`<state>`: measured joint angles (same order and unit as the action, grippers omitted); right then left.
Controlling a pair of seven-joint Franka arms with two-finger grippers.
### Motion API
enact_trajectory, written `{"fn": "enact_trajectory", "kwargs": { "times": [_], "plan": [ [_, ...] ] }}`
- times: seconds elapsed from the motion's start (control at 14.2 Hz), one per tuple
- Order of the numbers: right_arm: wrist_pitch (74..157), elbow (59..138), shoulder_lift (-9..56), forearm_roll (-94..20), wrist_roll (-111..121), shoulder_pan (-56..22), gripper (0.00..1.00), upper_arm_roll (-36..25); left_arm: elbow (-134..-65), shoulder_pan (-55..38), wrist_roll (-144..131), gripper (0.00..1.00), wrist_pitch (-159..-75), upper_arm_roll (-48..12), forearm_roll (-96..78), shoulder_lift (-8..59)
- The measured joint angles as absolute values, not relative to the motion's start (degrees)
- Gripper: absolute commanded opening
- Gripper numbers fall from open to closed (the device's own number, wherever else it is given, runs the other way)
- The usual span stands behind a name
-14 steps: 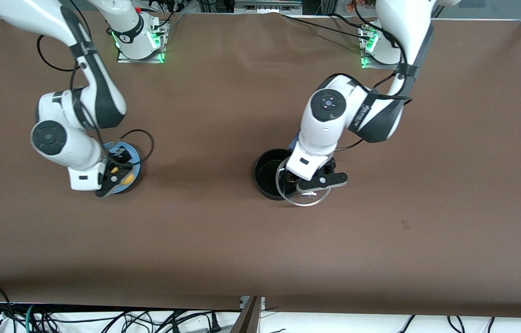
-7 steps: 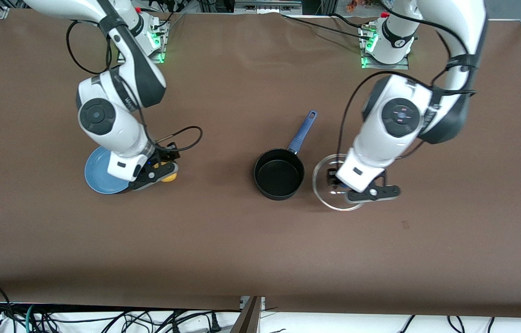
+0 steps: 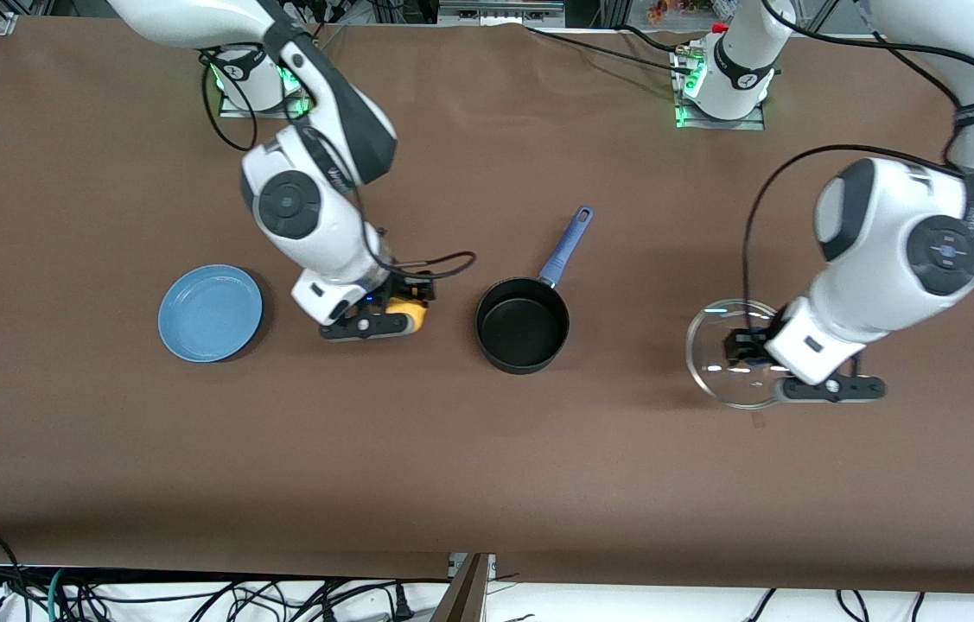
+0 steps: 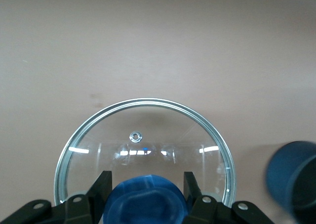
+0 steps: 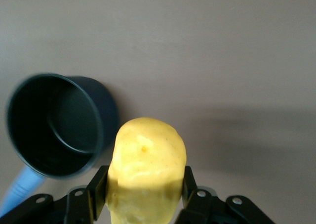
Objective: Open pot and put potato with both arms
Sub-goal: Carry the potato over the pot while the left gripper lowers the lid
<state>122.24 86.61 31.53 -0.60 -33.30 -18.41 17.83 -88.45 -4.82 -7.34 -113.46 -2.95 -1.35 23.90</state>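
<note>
The black pot (image 3: 522,325) stands open and empty mid-table, its slate-blue handle (image 3: 566,245) pointing toward the arms' bases. My right gripper (image 3: 400,313) is shut on the yellow potato (image 3: 410,312), held above the brown table between the blue plate and the pot; the right wrist view shows the potato (image 5: 145,172) clamped between both fingers, with the pot (image 5: 54,124) beside it. My left gripper (image 3: 750,350) is shut on the blue knob (image 4: 146,200) of the glass lid (image 3: 727,352), held over the table toward the left arm's end, away from the pot. The lid (image 4: 143,135) hangs flat under the gripper.
A flat light-blue plate (image 3: 210,312) lies bare toward the right arm's end of the table. Brown table cover (image 3: 487,466) stretches wide on the side nearer the front camera. Cables hang off the table's front edge.
The right arm lifted the potato off the plate and carried it toward the pot. The left arm carried the lid from over the pot out toward its own end of the table.
</note>
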Motion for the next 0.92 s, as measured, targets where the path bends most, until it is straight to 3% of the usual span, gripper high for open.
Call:
{"fn": "enact_trajectory", "kwargs": {
  "times": [0.28,0.56,0.92],
  "plan": [
    [129.70,82.52,36.51,-0.64,-44.74,-22.48,0.31,17.86,-89.17,3.49,2.15,0.43,-113.47,-2.95,-1.38,23.87],
    [139.19,82.14,40.54,-0.65,-52.88,-26.72,0.31,17.89,-90.66,5.47,3.17,0.43,-114.07,-3.01,-1.38,23.99],
    [143.55,81.39,43.97,-0.65,-54.16,-28.84,0.33,17.87,-98.08,6.66,4.82,0.42,-122.93,-3.07,-1.38,24.02]
  ]
}}
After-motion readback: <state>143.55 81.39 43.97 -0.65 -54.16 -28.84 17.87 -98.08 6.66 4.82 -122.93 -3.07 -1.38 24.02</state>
